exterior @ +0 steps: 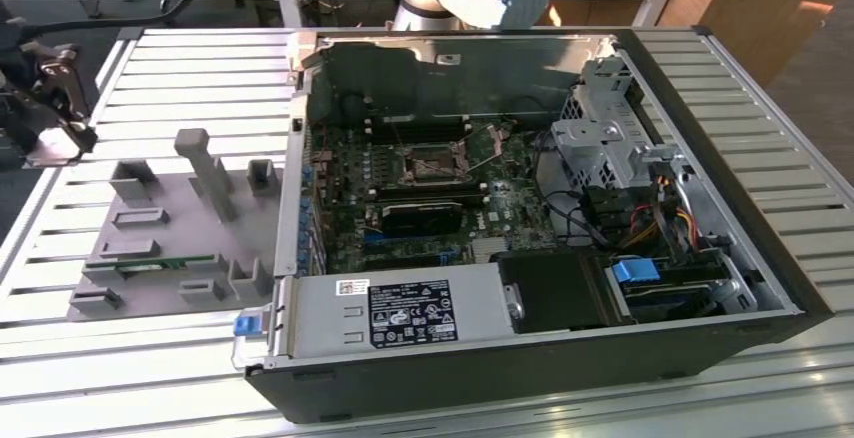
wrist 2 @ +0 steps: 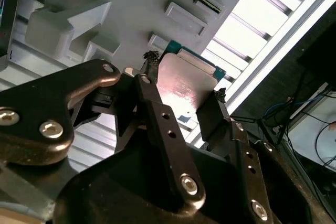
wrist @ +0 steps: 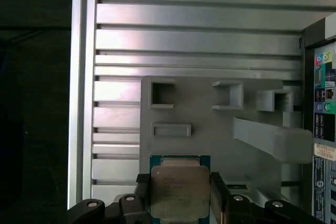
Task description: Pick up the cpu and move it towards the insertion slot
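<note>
The gripper (wrist 2: 186,77) is clamped on the cpu (wrist 2: 182,90), one finger pressing on each of two opposite edges of the chip, with the grey holder tray (wrist: 210,129) and slatted table (wrist: 184,40) behind it. In the exterior view the gripper is at the exterior view's left, well apart from the insertion slot (exterior: 430,163) inside the open computer case (exterior: 534,378).

The hand (wrist 2: 186,80) is closed on the cpu (wrist 2: 184,90), a dark finger (wrist 2: 160,116) pressed to each of two opposite edges; it hangs at the exterior view's left edge
</note>
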`<state>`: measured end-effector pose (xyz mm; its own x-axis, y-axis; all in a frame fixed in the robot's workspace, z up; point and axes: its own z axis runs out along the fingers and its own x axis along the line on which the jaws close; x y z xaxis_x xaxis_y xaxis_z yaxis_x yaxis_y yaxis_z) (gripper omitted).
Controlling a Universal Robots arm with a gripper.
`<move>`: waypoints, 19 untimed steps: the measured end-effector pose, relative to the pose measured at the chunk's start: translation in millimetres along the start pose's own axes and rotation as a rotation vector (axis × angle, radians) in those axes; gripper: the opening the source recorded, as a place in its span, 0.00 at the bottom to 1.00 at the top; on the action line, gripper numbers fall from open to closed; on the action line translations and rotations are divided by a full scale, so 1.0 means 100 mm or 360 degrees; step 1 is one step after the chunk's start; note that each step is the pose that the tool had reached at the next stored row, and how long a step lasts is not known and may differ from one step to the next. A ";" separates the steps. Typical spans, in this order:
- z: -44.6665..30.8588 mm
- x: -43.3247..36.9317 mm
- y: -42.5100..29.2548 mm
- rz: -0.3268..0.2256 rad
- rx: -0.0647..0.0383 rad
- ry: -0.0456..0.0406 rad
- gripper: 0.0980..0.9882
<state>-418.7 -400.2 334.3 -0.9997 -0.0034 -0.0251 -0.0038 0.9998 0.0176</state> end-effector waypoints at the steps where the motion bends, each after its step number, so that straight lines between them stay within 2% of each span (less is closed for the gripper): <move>1: -0.040 -0.001 0.001 0.0000 0.0000 0.0000 0.49; 11: -0.428 -0.011 0.007 0.0000 0.0000 -0.0002 0.49; 19: -0.663 -0.016 0.012 0.0000 0.0000 -0.0003 0.49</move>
<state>-418.7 -400.2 400.7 -0.9996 -0.0033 -0.0272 -0.0038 0.9998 0.0175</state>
